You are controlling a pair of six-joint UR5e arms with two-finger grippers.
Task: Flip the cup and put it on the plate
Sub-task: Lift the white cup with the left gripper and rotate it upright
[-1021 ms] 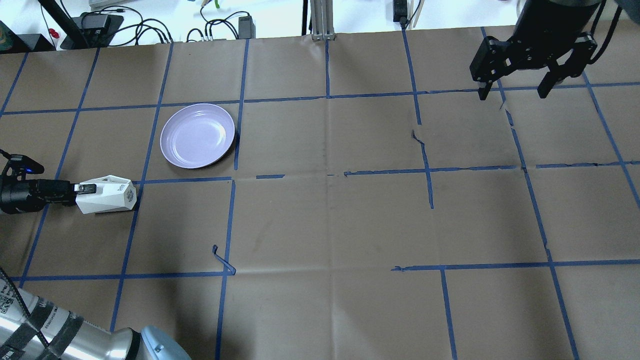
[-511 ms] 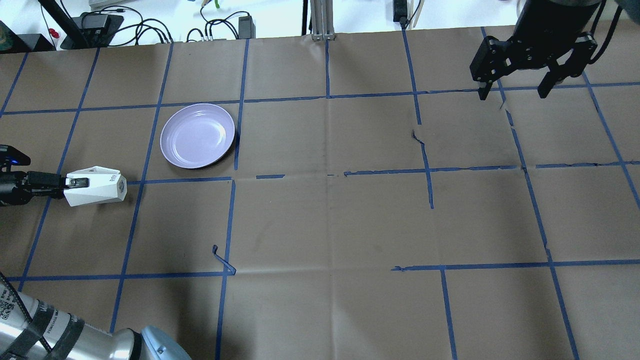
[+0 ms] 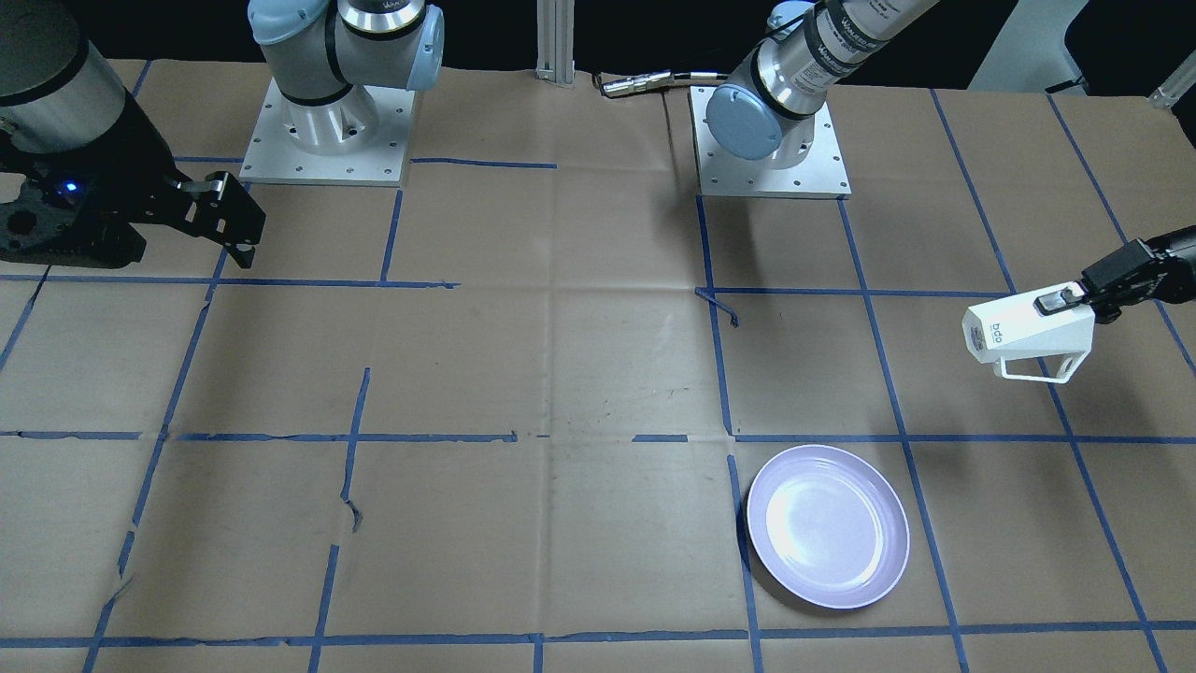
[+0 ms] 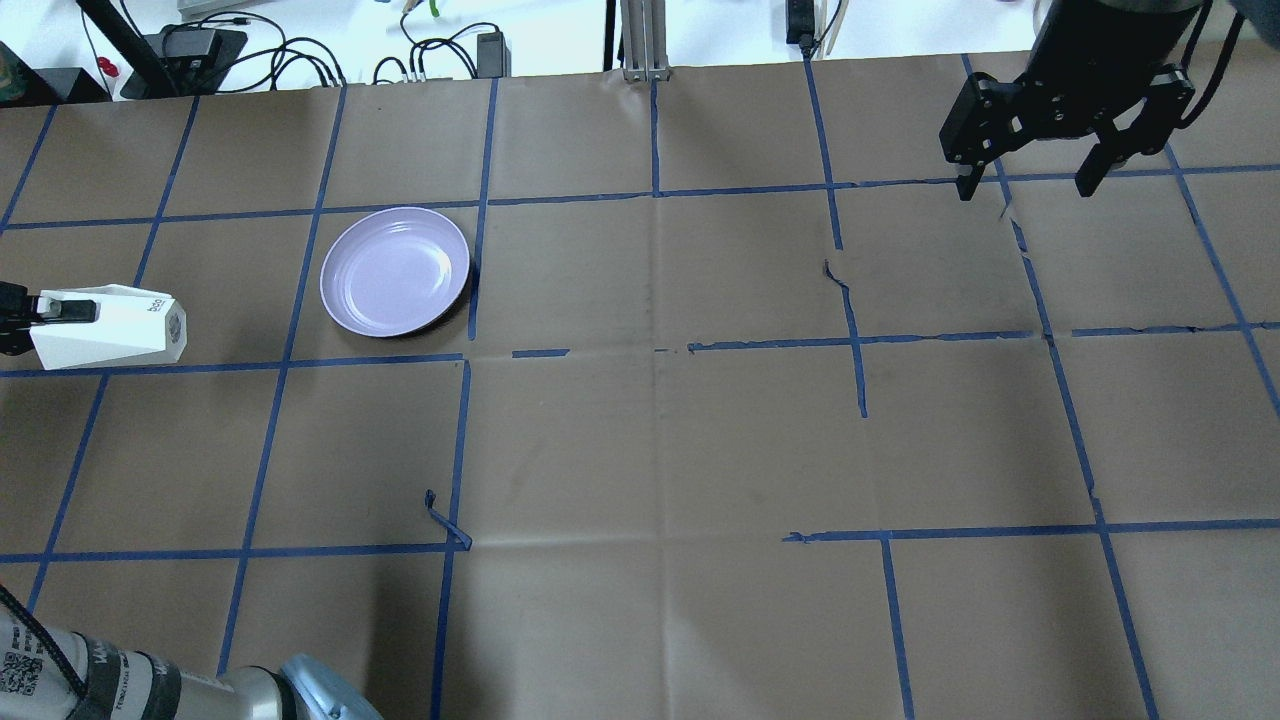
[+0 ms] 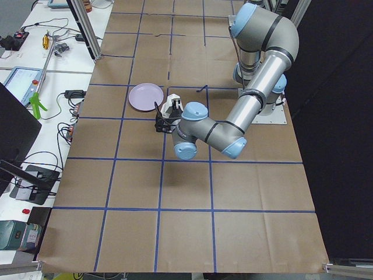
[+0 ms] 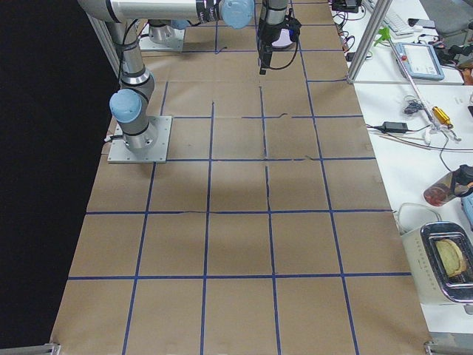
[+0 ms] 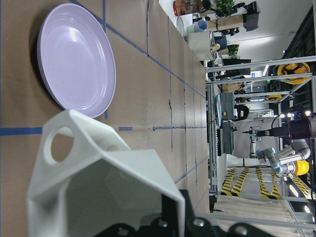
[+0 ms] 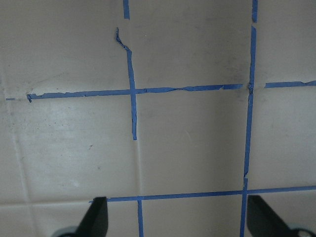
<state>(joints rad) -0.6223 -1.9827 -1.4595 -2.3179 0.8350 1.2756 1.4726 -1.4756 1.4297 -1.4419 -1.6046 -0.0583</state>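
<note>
The white faceted cup is held on its side above the table at the left edge, its base toward the plate side. It also shows in the front view with its handle hanging down, and in the left wrist view. My left gripper is shut on the cup's rim wall, with one finger on the outside. The lavender plate lies flat and bare to the right of the cup, apart from it; it also shows in the front view. My right gripper is open and holds nothing, hovering at the far right.
Brown paper with a blue tape grid covers the table. A loose curl of tape sticks up near the front left. Cables and power bricks lie beyond the far edge.
My left gripper has lifted the cup almost straight up, and the cup has turned slightly. The right arm and the plate have not moved.
</note>
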